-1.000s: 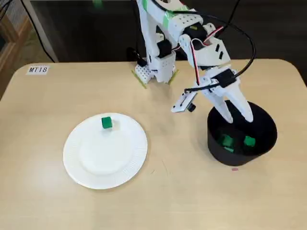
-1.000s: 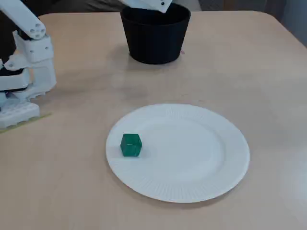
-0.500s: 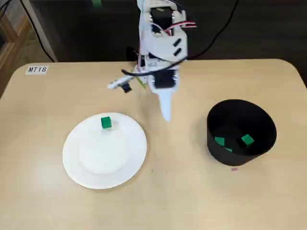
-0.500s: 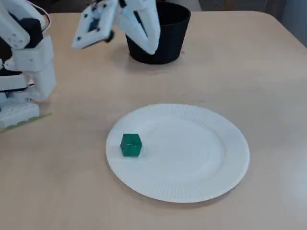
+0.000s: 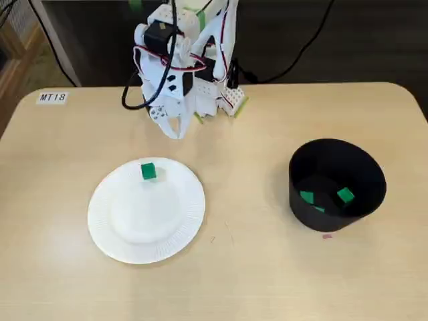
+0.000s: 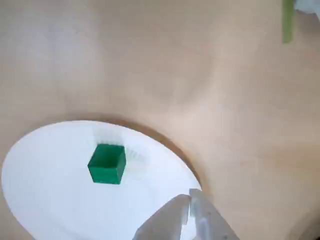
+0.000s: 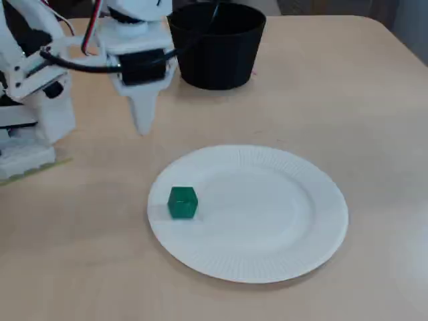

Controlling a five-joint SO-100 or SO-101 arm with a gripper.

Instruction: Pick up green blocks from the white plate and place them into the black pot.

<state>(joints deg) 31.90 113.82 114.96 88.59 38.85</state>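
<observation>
Green block (image 6: 106, 164) lies near the white plate (image 7: 267, 221) rim, untouched. Clenched and empty, the claw (image 6: 190, 200) hovers beside the plate (more blocks (image 5: 345, 195) lie in the black pot (image 5: 334, 217)). Reaching step: next, spread the claw and descend around the block.

— What is around you?
— I'm mounted on a pale beige worktop (image 5: 267, 281) with rounded corners, matte and evenly lit. In a fixed view, a white label (image 5: 53, 97) reading MT18 sits near its far left corner.
— And past the edge?
— A dark backdrop (image 5: 374, 40) behind me, and tan floor (image 5: 30, 67) off the left corner.
</observation>
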